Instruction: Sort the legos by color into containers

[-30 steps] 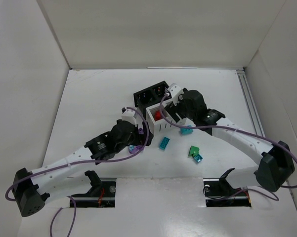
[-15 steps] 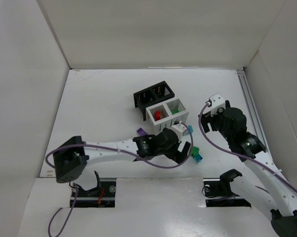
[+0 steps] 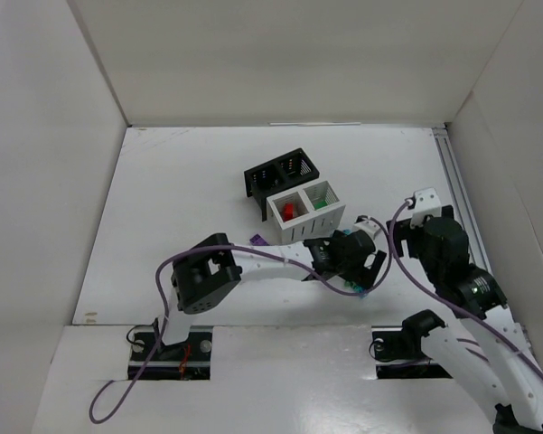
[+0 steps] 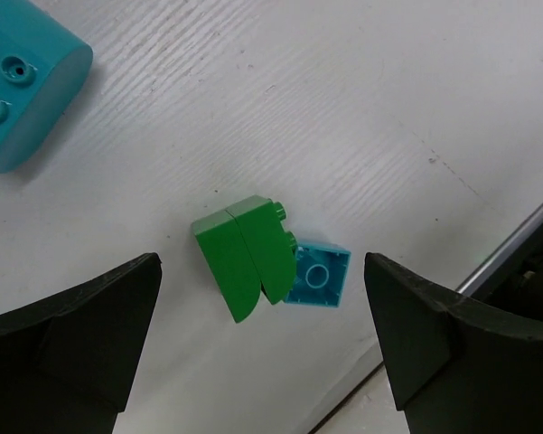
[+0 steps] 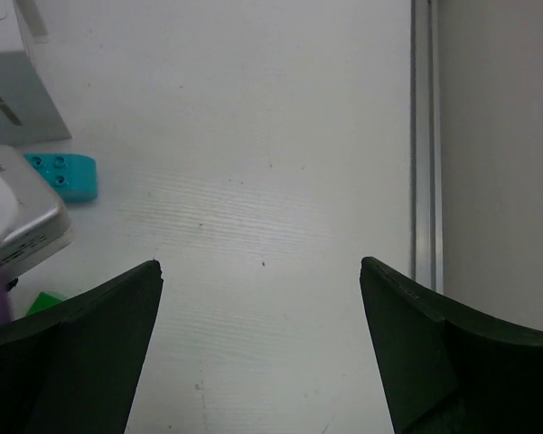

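My left gripper is open and empty, hovering over a green rounded brick that touches a small teal brick on the table. A teal oval brick lies to their upper left. From above, the left gripper sits in front of the white bin, which holds a red piece and a green piece. The black bin stands behind it. A purple brick lies left of the white bin. My right gripper is open and empty over bare table.
The right arm's wrist hangs at the right, near a metal rail along the table's right side. White walls enclose the table. The left arm stretches across the front of the white bin. The table's front edge runs just below the green brick.
My left arm has swung right, from the purple brick to above the green and teal bricks. My right arm has drawn back from the white bin to the right side.
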`<state>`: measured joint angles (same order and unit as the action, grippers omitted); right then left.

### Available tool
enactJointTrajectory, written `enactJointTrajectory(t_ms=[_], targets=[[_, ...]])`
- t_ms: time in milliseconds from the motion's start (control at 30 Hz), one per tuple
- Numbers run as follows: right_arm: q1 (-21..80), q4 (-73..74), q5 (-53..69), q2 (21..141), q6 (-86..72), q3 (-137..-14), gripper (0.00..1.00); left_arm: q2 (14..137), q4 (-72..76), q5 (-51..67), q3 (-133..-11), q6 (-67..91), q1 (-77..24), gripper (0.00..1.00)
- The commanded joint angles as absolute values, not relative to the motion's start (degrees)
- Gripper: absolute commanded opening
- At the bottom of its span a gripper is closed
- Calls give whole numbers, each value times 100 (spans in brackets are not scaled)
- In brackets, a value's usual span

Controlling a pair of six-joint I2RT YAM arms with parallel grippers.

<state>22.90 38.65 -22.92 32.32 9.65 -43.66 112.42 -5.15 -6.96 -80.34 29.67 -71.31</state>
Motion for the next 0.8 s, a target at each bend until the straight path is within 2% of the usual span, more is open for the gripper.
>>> enactJointTrajectory(t_ms=[0, 167, 233, 267, 367, 400, 533, 767], targets=[[2294, 4087, -2742, 2901, 712, -4597, 95, 11442, -800, -782, -8367, 3155, -7163, 93], [2294, 4192, -2795, 2681, 659, -4544, 96, 11706, -905, -835, -8569, 3208, -7163, 91], [2294, 4192, -2795, 2628, 659, -4544, 96, 11846, -957, -835, -8718, 3208, -7163, 86], [2294, 4192, -2795, 2628, 659, -4544, 96, 11848, -1010, -835, -8719, 3208, -7163, 80], [2294, 4245, -2848, 2575, 659, -4544, 96, 11927, -1011, -626, -8780, 3208, -7163, 70], [2294, 4245, -2848, 2575, 659, -4544, 96, 11927, -932, -572, -8780, 3138, -7163, 62], [2294, 4245, -2848, 2575, 659, -4544, 96, 11778, -809, -510, -8648, 3138, -7163, 46], [2294, 3956, -2321, 2522, 851, -4377, 96, 11023, -748, -844, -8350, 2944, -7085, 41]])
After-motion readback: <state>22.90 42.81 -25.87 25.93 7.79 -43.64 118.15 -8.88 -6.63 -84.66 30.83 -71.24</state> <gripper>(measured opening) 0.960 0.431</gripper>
